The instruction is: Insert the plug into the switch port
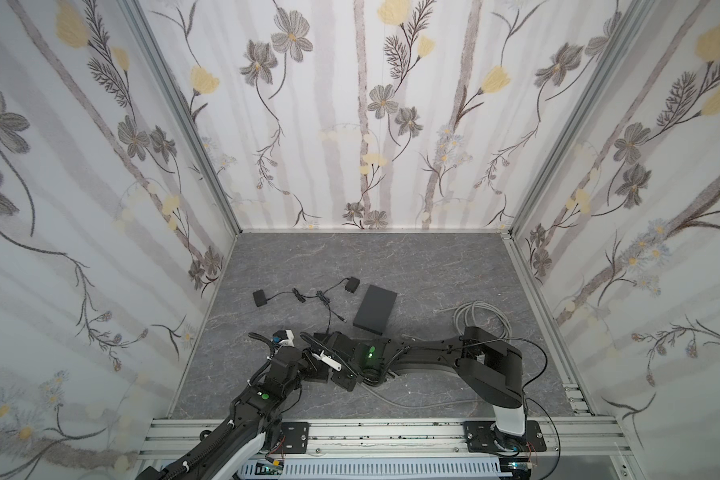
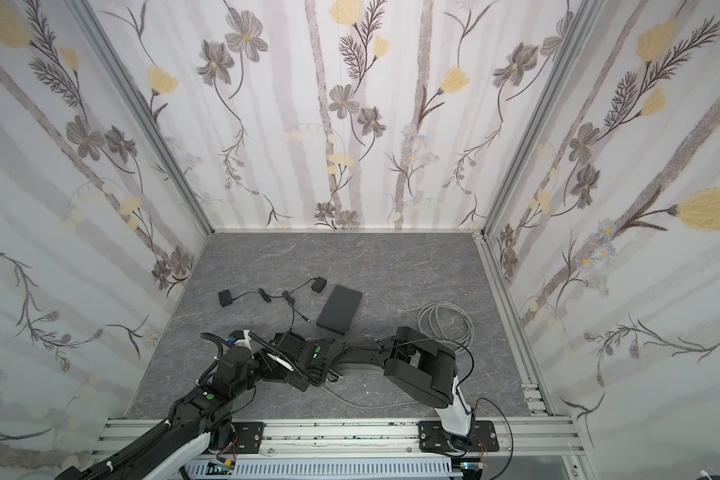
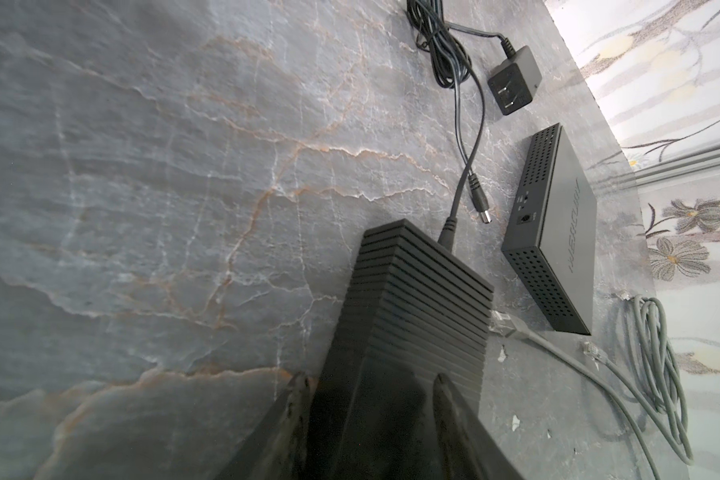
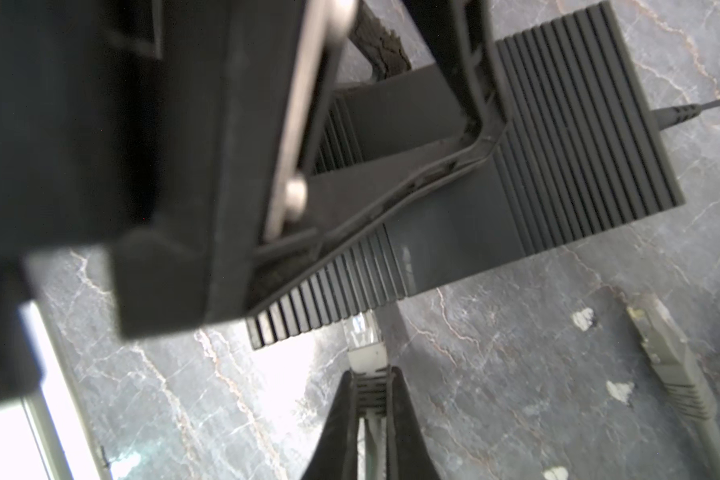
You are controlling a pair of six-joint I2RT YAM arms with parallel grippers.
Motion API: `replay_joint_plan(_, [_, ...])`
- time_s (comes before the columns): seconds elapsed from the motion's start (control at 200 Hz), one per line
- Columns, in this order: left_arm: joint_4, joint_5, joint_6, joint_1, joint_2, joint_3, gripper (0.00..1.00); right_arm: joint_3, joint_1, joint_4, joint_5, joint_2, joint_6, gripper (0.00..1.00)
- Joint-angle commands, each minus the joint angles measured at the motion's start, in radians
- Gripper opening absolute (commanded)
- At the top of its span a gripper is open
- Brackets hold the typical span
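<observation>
The switch [image 3: 412, 316] is a black ribbed box with a black cord coming out of its far end. My left gripper [image 3: 371, 386] is shut on it, one finger on each side. In the right wrist view a left finger [image 4: 433, 174] lies across the switch [image 4: 578, 124]. My right gripper [image 4: 371, 395] is shut on the boot of the grey cable's plug [image 4: 364, 340]. The plug's clear tip meets the switch's lower edge. The port itself is hidden. In both top views the two wrists meet near the table's front, around the switch [image 1: 335, 343] [image 2: 292, 345].
A flat black box [image 1: 375, 309] [image 3: 558, 232] lies behind the grippers. Beside it are a wall adapter [image 3: 512, 81], its loose barrel connector [image 3: 481, 205] and a small black block [image 1: 260, 298]. A grey cable coil [image 1: 481, 318] lies at the right, with a spare connector [image 4: 666, 353]. Walls close three sides.
</observation>
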Motion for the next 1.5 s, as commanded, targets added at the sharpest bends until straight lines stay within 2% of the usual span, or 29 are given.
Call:
replay_joint_plan(0.0, [0.027,0.22,-0.068,-0.029,0.04,-0.006,0.49,0.031,0.001,0.416,-0.036,0.003,-0.014,0.0])
replay_joint_plan(0.45, [0.184,0.224,-0.079,-0.098,0.25,0.034,0.5,0.027,-0.031,0.505,-0.068,0.013,-0.031,0.0])
replay_joint_plan(0.725, [0.008,0.195,0.022,-0.087,0.302,0.15,0.54,-0.149,-0.029,0.525,-0.03,-0.072,0.008,0.0])
replay_joint_plan(1.024, [0.059,0.203,0.06,-0.029,0.449,0.188,0.54,-0.298,0.049,0.504,0.049,-0.138,0.116,0.0])
replay_joint_plan(1.329, [-0.073,0.16,0.095,-0.004,0.378,0.23,0.58,-0.347,0.09,0.542,0.037,-0.128,0.155,0.0])
replay_joint_plan(1.359, [-0.081,0.159,0.097,0.001,0.369,0.23,0.58,-0.349,0.091,0.54,0.039,-0.13,0.153,0.04])
replay_joint_plan(1.424, [-0.104,0.152,0.1,0.007,0.35,0.231,0.58,-0.355,0.09,0.531,0.049,-0.143,0.141,0.22])
replay_joint_plan(1.494, [-0.129,0.143,0.105,0.013,0.326,0.231,0.58,-0.366,0.084,0.52,0.059,-0.178,0.122,0.3])
